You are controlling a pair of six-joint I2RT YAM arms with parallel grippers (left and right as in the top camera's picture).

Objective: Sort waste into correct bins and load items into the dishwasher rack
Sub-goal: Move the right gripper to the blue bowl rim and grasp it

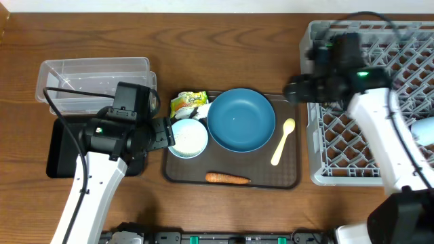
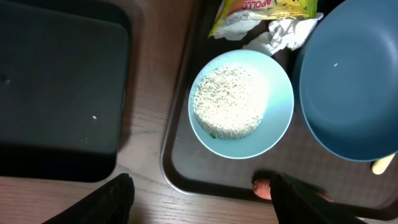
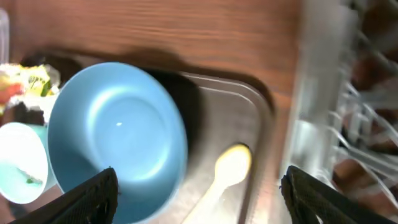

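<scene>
Brown rectangular serving tray (image 1: 288,177) on wood-grain desk (image 1: 224,41) carried most items. Left fingers (image 1: 165,133) released, empty, hovered over small light-blue cup (image 2: 273,118) heaped with white rice-like bits (image 2: 229,101). Yellow-green printed snack wrapper (image 2: 261,9) and crumpled white paper (image 2: 283,34) just beyond; shallow matte black tray (image 2: 56,93) alongside. Right fingers (image 1: 295,88) released, empty, between glossy round dark-blue bowl (image 1: 241,120) and grey lattice rack (image 1: 325,135), pale yellow spoon (image 3: 230,165) beneath. Small orange carrot (image 1: 227,178) near left fingers.
</scene>
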